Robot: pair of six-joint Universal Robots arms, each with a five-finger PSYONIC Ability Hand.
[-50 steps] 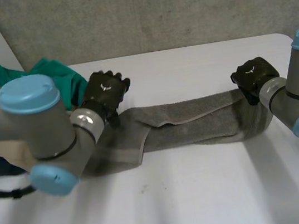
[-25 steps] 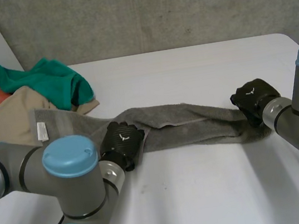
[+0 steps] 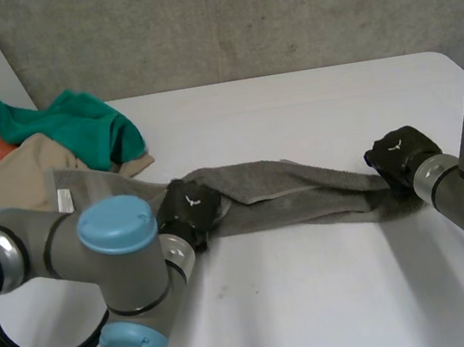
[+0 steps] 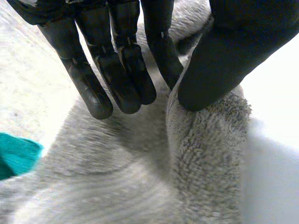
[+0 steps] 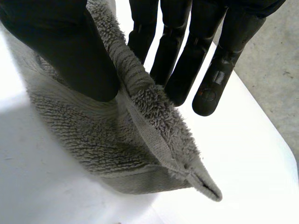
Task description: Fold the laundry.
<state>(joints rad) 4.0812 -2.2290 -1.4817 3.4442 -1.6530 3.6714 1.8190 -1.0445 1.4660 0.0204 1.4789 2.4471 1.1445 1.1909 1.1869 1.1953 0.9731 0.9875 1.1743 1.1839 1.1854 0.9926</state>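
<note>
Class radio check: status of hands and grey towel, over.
Left hand pinching towel, right hand pinching its right end. Towel bunched in a long strip between them. Clothes pile lies past the left hand.

A towel (image 3: 305, 197) stretches across the worktop (image 3: 321, 300), left hand (image 3: 189, 208) on its left part, right hand (image 3: 399, 153) at its right end; a clothes heap (image 3: 53, 148) lies behind, far left.

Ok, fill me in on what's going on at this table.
A two-armed robot is folding laundry. Its left hand pinches a grey towel partway along and its right hand pinches the right end, so the towel lies as a bunched strip on the white table between them. A laundry pile of green, beige and orange cloth sits at the table's far left.
</note>
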